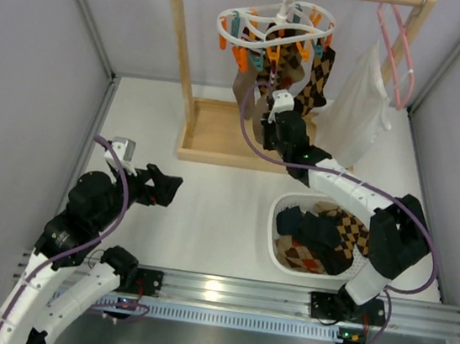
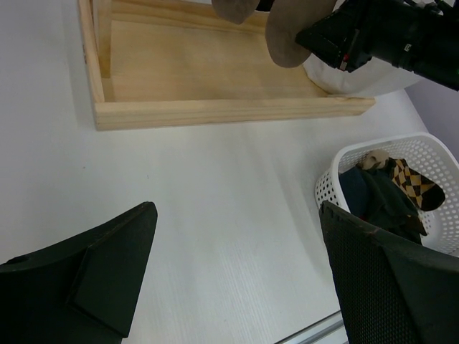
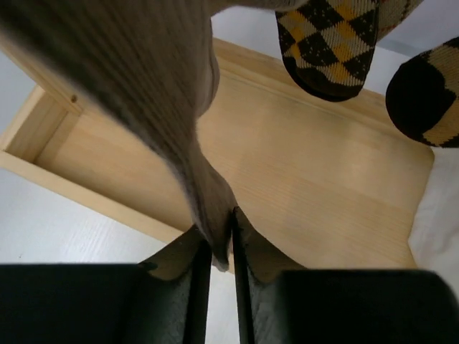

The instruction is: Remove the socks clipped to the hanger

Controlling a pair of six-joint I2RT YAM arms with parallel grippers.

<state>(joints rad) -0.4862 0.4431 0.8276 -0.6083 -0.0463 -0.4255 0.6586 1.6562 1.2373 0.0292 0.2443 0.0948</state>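
Right wrist view: the right gripper point(image 3: 215, 244) is clamped on the lower end of a tan ribbed sock point(image 3: 143, 93) above the wooden rack base point(image 3: 301, 179). In the top external view, that sock hangs with argyle socks point(image 1: 317, 77) from the white clip hanger point(image 1: 275, 25). The left gripper point(image 1: 164, 187) hovers with its fingers spread apart over the table point(image 1: 208, 211), near a white basket point(image 1: 274, 229) holding more socks.

Cannot tell from the top view which clips point(image 1: 241, 57) on the hanger point(image 1: 291, 6) grip which socks point(image 1: 314, 81): too small and too crowded. Cut off by the edges of the right wrist view: the tan sock, blurred close to the lens, and two argyle socks. Cropped at the right edge of the left wrist view: the white basket point(image 2: 337, 170).
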